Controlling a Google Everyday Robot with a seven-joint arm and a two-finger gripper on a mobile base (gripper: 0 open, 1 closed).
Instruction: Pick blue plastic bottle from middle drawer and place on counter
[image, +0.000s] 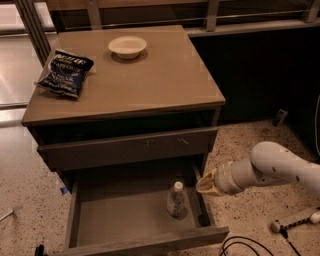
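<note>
The blue plastic bottle (176, 199) looks clear, with a white cap and a pale label. It stands upright at the right side of the open middle drawer (120, 217), on its bare grey floor. My gripper (206, 183) is at the end of the white arm that reaches in from the right. It hangs over the drawer's right wall, just right of the bottle's cap and a little above it, and is not touching the bottle. The tan counter (160, 85) is the cabinet top above.
A white bowl (127, 46) and a dark blue chip bag (66, 72) lie on the counter. The scratched upper drawer (130, 148) juts out slightly over the back of the open drawer. A white power strip (295, 220) and cables (245, 246) lie on the speckled floor at right.
</note>
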